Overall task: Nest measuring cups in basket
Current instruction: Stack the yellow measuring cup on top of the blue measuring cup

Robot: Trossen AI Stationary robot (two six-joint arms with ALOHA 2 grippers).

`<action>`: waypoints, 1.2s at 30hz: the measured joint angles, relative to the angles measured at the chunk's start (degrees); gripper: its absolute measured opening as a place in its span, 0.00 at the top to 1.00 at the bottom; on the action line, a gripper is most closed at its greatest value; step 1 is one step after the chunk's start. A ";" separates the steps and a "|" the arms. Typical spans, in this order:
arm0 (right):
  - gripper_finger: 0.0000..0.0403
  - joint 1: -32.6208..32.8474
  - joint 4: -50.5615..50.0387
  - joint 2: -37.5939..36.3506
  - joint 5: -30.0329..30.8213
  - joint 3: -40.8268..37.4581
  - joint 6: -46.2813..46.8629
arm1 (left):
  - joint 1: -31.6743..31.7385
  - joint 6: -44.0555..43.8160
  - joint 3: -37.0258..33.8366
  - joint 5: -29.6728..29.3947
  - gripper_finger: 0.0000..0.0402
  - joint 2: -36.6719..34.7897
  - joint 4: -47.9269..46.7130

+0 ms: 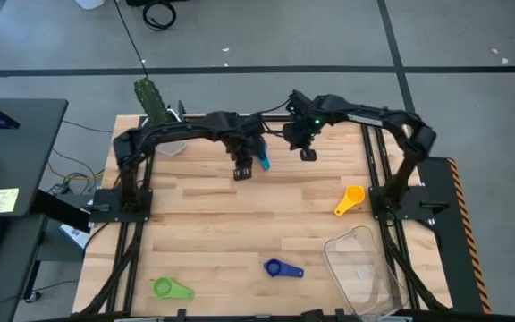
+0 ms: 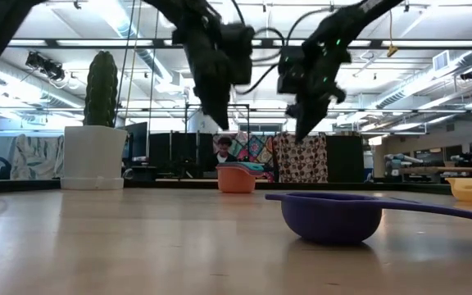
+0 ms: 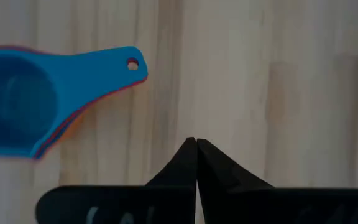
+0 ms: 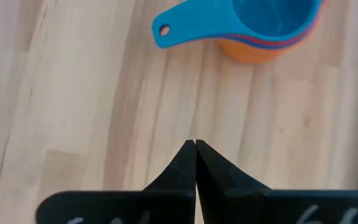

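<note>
A nested stack of measuring cups (image 1: 263,163), light blue on top of red and orange, stands on its base at the far middle of the table, handle pointing to the near side. It also shows in the left wrist view (image 3: 36,106) and the right wrist view (image 4: 260,28). My left gripper (image 1: 241,172) hangs shut just left of the stack, above the table. My right gripper (image 1: 308,154) hangs shut to its right, also raised. Single cups lie apart: yellow (image 1: 350,199), dark blue (image 1: 282,267), green (image 1: 172,288). The clear basket (image 1: 365,268) stands at the near right.
A cactus in a white pot (image 1: 155,103) stands at the far left corner of the table. In the low view the dark blue cup (image 2: 334,215) lies closest, the stack (image 2: 236,178) behind it. Bare wood lies across the table's middle and left.
</note>
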 joint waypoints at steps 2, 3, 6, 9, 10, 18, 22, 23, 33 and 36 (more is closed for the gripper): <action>0.99 0.33 -1.83 -2.74 1.26 -0.02 0.02 | -0.06 -3.25 -0.02 -1.16 0.99 -2.40 -1.76; 0.99 0.46 -2.71 -4.12 2.03 -0.02 0.18 | -0.12 -5.05 -0.02 -1.63 0.99 -3.46 -2.60; 0.99 0.80 -4.67 -8.04 3.58 -0.02 2.19 | -0.39 -10.88 -0.10 -2.90 0.99 -6.29 -6.14; 0.99 0.75 -7.12 -11.46 3.74 -0.04 4.51 | -0.47 -16.92 -0.13 -3.23 0.99 -9.11 -10.36; 0.99 0.71 -8.09 -12.50 3.84 -0.04 5.51 | -0.54 -19.03 -0.13 -3.32 0.99 -9.86 -12.05; 0.97 0.71 -13.72 -17.54 4.07 -0.07 14.21 | -3.00 -27.62 -0.17 -4.37 0.99 -12.41 -22.27; 0.96 0.69 -14.60 -18.10 3.27 -0.07 15.56 | -5.61 -27.30 -0.20 -4.41 0.99 -12.38 -27.93; 0.95 0.67 -15.02 -18.10 3.25 -0.07 15.89 | -6.49 -27.17 -0.21 -4.40 0.99 -12.37 -28.09; 0.98 0.67 -21.71 -17.88 3.29 -0.13 16.44 | -14.49 -38.77 -0.26 -4.41 0.99 -13.36 -29.96; 0.98 0.67 -23.68 -17.88 3.36 -0.13 16.34 | -16.62 -43.10 -0.26 -5.04 0.99 -13.79 -28.35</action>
